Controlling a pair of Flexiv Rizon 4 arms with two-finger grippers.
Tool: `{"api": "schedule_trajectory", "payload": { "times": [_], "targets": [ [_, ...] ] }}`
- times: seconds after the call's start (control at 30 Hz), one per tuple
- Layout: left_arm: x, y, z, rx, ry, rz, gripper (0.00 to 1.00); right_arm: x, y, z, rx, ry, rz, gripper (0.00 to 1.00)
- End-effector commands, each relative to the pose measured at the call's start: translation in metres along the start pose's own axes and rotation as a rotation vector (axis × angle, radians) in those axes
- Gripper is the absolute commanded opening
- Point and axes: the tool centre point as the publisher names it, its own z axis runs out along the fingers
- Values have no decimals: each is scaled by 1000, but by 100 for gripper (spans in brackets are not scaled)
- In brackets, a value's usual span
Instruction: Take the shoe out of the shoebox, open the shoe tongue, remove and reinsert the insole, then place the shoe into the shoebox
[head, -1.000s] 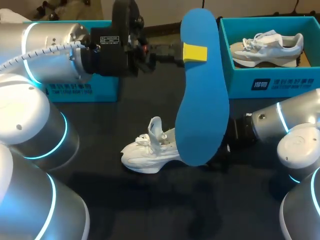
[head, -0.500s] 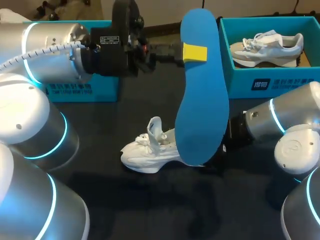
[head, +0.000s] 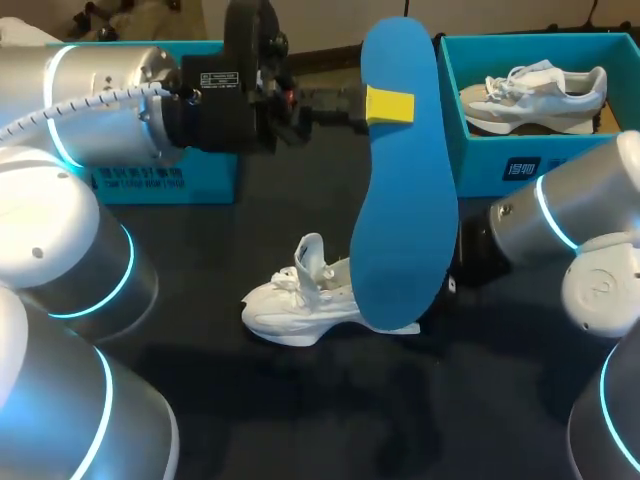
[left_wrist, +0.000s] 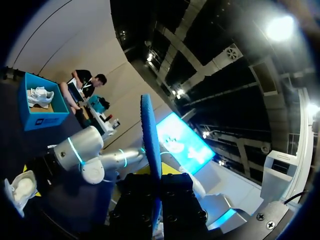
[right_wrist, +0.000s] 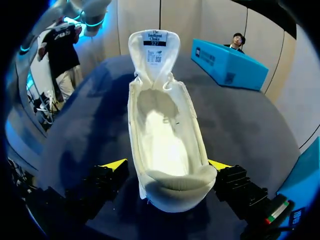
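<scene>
White lace-up shoe (head: 290, 300) out on the black tabletop (head: 300, 400), its insole lifted clear.

The left gripper (head: 388, 105) is clamped on the long blue foam insole (head: 405, 200), its yellow tips pinching near the insole's upper end, so the insole hangs upright above the middle of the table, over the shoe's heel end. The right gripper (right_wrist: 167, 165) is spread wide, one yellow-tipped finger (right_wrist: 114, 164) on each side of the heel, neither clearly touching it. The shoe sits on its sole with the toe to the left and the white tongue (right_wrist: 153, 47) pulled upright, the inside laid open. At far right stands a teal cardboard shoebox (head: 540, 165) holding a second white-and-grey shoe (head: 535, 95); another teal box (head: 170, 180) sits at far left, behind the left arm.
</scene>
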Motion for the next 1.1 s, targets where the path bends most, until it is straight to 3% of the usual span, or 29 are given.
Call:
{"api": "schedule_trajectory", "payload": {
  "times": [0.03,0.47,0.77,1.1],
  "targets": [
    [-1,2,0,3,1,0,0,8,9,-16,171,-10,20,100],
    [-1,2,0,3,1,0,0,8,9,-16,171,-10,20,100],
    [-1,2,0,3,1,0,0,-5,20,-27,355,-8,-53,100],
    [-1,2,0,3,1,0,0,-7,25,-32,454,9,-85,100]
  ]
}}
